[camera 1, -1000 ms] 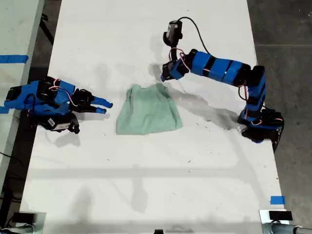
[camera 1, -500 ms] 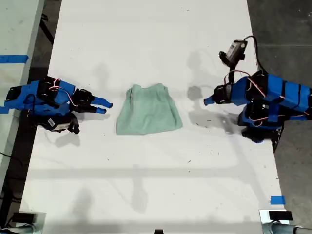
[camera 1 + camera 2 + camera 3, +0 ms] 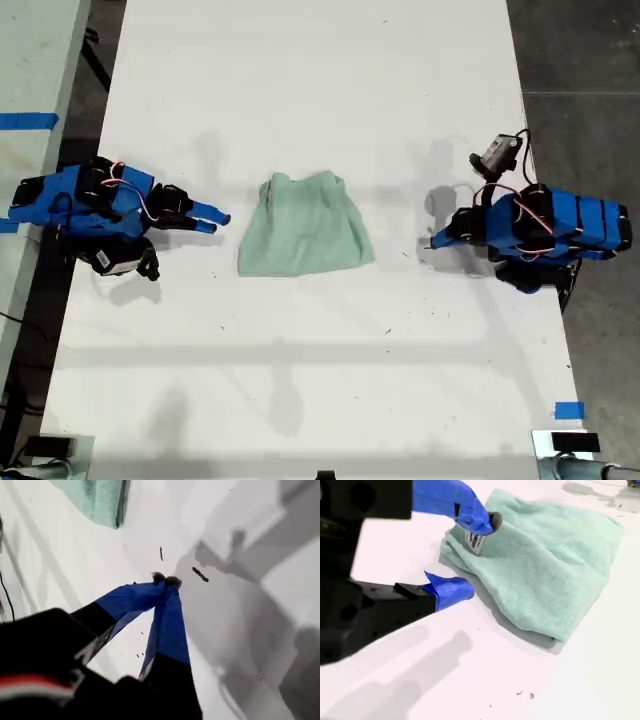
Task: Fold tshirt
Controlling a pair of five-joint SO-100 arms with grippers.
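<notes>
My first gripper (image 3: 165,580) jaws pressed together, apart from tshirt (image 3: 303,223); second gripper (image 3: 470,555) jaws spread beside its edge

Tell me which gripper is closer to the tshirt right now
My second gripper, at the exterior view's left: its open jaws stop just short of the tshirt. My first gripper, shut, sits farther off at that view's right, with bare table between.

- We see a white table (image 3: 300,380) filling most of the exterior view.
- Dark specks (image 3: 200,573) mark its surface.
- A scrap of blue tape (image 3: 568,410) lies near its lower corner at the exterior view's right.
- A strip of blue tape (image 3: 28,121) crosses a pale surface (image 3: 35,60) at the exterior view's left.
- Grey floor (image 3: 580,60) borders the exterior view's right.
</notes>
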